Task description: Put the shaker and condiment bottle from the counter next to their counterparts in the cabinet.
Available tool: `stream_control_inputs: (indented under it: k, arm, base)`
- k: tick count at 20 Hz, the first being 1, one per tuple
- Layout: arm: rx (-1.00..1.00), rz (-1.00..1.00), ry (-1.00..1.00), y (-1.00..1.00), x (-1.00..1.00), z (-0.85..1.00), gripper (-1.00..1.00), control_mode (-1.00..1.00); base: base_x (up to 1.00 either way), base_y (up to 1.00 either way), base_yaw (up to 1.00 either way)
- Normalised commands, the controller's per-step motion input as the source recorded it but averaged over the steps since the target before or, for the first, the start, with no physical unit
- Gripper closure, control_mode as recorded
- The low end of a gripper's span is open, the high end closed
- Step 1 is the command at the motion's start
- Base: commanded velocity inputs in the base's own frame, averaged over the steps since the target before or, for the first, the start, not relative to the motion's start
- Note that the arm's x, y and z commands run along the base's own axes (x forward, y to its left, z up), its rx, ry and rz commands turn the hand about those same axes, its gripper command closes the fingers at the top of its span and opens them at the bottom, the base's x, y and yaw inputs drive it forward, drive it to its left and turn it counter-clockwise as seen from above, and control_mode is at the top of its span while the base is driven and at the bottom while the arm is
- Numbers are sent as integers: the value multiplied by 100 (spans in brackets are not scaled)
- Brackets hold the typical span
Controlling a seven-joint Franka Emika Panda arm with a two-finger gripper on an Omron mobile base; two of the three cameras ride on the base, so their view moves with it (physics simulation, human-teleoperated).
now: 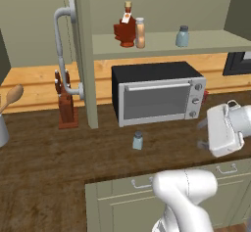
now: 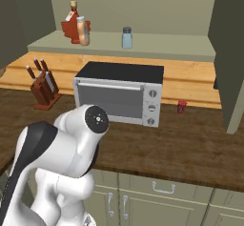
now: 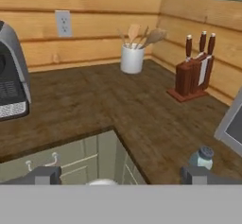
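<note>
Fingertips of our gripper stand wide apart, holding nothing. We note the shaker upright on the counter before the toaster oven. On the cabinet shelf, the condiment bottle touches the red bottle; twin shaker stands apart.

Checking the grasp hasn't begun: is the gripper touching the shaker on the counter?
Apart. The left base view shows bare counter between the open gripper and the shaker.
</note>
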Motion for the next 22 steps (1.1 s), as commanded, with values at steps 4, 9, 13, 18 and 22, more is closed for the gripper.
stream_control_inputs:
  k: [4, 9, 13, 18, 22]
  arm:
    - [0, 6, -17, 4, 8, -88, -100, -100]
    - [0, 2, -6, 29, 27, -85, -100, -100]
    - [0, 0, 0, 41, 30, -59, -100, -100]
    - [4, 0, 0, 14, 31, -74, -100, -100]
    - [10, 0, 0, 9, 39, -69, -100, -100]
  base:
    - [0, 0, 0]
    - [0, 0, 0]
    - [0, 0, 0]
    - [0, 0, 0]
    - [0, 0, 0]
